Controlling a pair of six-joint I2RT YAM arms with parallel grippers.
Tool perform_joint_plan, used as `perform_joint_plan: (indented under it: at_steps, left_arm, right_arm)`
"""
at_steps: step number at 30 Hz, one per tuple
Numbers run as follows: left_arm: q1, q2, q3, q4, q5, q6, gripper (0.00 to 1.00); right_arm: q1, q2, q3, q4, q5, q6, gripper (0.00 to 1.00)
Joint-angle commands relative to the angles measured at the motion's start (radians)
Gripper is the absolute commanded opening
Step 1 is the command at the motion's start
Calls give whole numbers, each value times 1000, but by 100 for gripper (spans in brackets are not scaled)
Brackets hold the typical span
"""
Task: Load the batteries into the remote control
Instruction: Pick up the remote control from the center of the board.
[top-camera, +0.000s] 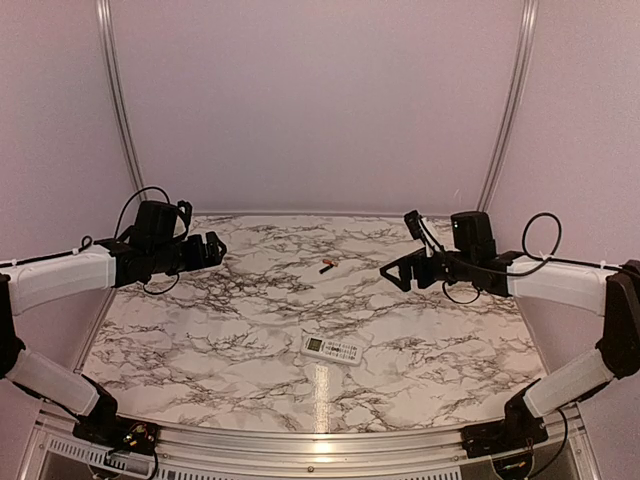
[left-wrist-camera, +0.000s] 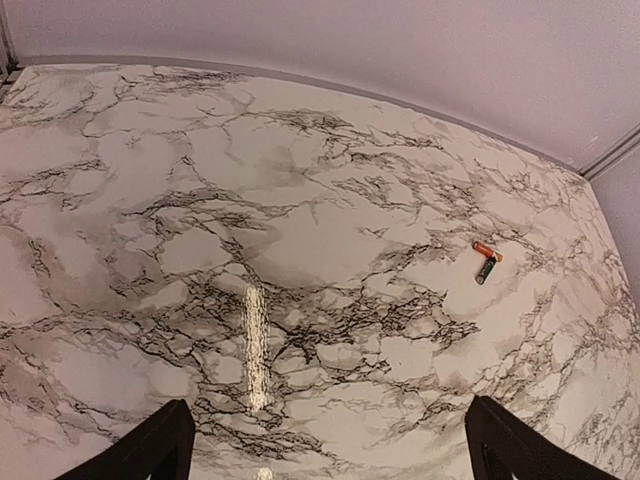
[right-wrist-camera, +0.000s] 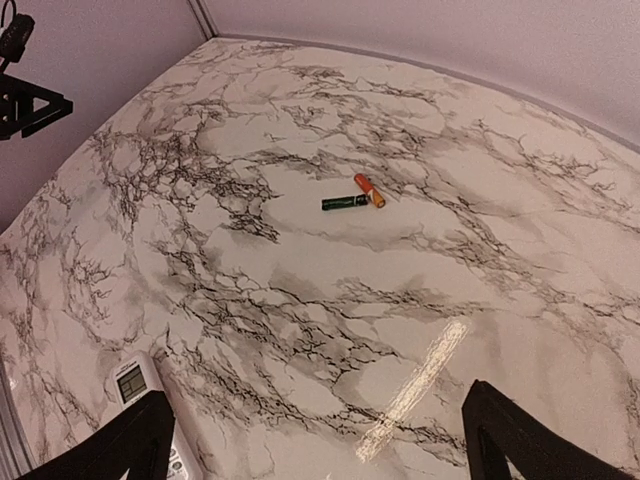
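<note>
Jaws of both arms hang released and empty over the desk, the batteries lie touching at mid-desk, and the remote control sits face-up nearer the bases: probably turn it over first, then pinch one battery mid-length.

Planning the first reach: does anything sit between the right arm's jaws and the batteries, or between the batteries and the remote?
Nothing visible does. The batteries lie alone on the table, left of the right gripper, its jaws open and empty. Only bare marble separates them from the remote, face up nearer the arm bases.
</note>
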Motion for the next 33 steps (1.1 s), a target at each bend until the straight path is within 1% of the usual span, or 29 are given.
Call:
perform_joint_plan:
  at_steps: [1, 4, 6, 10, 13, 16, 21, 24, 26, 31, 33]
  left_arm:
    - [-6, -24, -22, 13, 48, -9, 99]
    - [-7, -27, -45, 28, 107, -21, 99]
    - [-7, -33, -51, 19, 109, -19, 99]
    - [-7, -59, -63, 6, 104, -14, 99]
    - [-6, -79, -80, 7, 108, -16, 99]
    - [-6, -99, -111, 29, 119, -15, 99]
    - [-6, -107, -114, 25, 132, -12, 99]
    - [-7, -117, -111, 6, 141, 1, 99]
    - [-6, -133, -119, 4, 145, 10, 99]
    - [-6, -168, -136, 10, 163, 18, 99]
    - [-5, -169, -140, 10, 167, 14, 99]
  right_arm:
    - [58, 8, 82, -138, 18, -55, 99]
    - [108, 21, 110, -191, 32, -85, 99]
    - [138, 31, 132, -210, 35, -92, 99]
    - [206, 97, 233, -344, 64, -141, 99]
    - [275, 159, 300, -449, 106, -180, 99]
    - [328, 230, 372, -532, 106, -211, 99]
    - [436, 395, 555, -733, 165, -278, 99]
    - [489, 460, 590, -760, 216, -272, 99]
    - [500, 501, 603, -770, 250, -271, 99]
    - [522, 587, 681, -833, 240, -286, 99]
    - [523, 612, 709, -851, 242, -281, 96]
